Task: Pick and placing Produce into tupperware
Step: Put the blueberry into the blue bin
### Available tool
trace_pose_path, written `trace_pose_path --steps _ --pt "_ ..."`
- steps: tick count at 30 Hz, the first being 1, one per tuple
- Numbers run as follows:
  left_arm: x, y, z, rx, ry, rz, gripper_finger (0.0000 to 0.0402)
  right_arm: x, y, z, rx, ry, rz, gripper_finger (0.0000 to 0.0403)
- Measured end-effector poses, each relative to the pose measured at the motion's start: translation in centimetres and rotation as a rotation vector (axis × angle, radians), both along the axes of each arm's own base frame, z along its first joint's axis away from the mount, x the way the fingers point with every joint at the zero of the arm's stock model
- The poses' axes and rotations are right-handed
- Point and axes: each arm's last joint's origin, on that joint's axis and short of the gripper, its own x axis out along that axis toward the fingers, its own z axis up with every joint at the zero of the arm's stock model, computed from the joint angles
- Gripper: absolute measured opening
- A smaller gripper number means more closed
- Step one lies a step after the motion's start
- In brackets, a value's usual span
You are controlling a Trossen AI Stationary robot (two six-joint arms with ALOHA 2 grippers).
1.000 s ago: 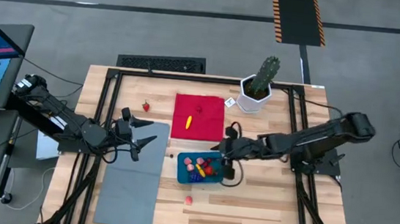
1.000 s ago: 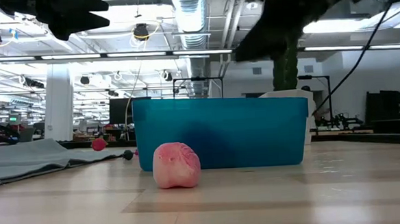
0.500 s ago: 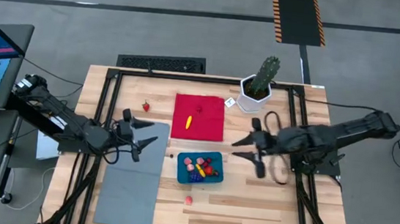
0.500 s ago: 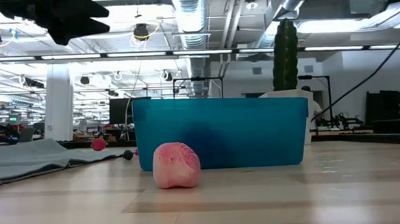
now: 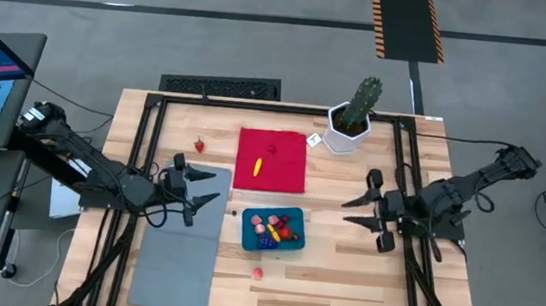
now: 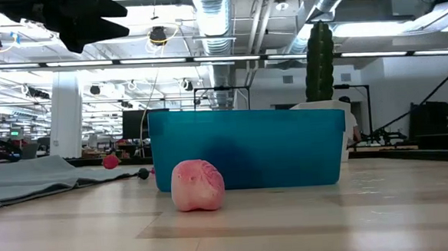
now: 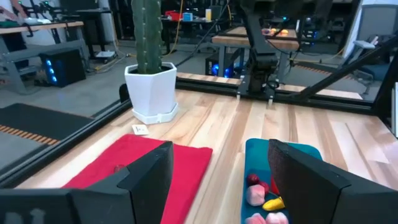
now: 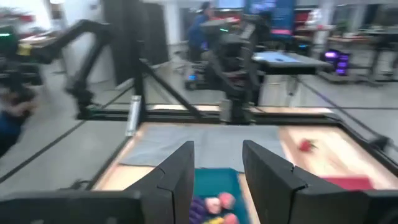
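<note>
High view: small pink rounded toy fruit piece (image 5: 258, 271) lies on the wooden counter (image 5: 340, 290) just beside the shallow teal-blue plastic container (image 5: 247, 233). Judged light, smooth, prone to rolling; grip across its middle. Left gripper (image 5: 195, 197) and right gripper (image 5: 360, 212) jaws open, empty.

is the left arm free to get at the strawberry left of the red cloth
Probably yes. The strawberry lies alone on bare wood, with nothing around it. The left pincer hangs open just beside it over the grey mat, empty.
</note>
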Motion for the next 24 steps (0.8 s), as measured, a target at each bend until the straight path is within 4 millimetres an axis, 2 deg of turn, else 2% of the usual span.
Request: trace_pose_path --steps 7,11,14,18,24 --pt "0.0 0.0 0.0 0.031 0.014 -0.004 0.0252 -1.5 -0.8 -4.2 0.051 -0.089 -0.067 0.0159" --pt "0.0 0.0 -0.1 0.034 0.016 -0.004 0.0252 -2.1 -1.9 -6.9 0.038 -0.095 -0.230 0.0159" --pt "0.0 0.0 -0.1 0.041 0.022 -0.005 0.0252 -2.6 -2.3 -8.1 0.019 -0.112 -0.224 0.0159" --pt "0.0 0.0 -0.1 0.043 0.023 -0.005 0.0252 -2.9 -2.5 -8.8 0.030 -0.130 -0.106 0.0157" --pt "0.0 0.0 -0.2 0.030 0.024 0.003 0.0252 -2.7 -3.5 -9.1 0.036 -0.118 -0.072 0.0150"
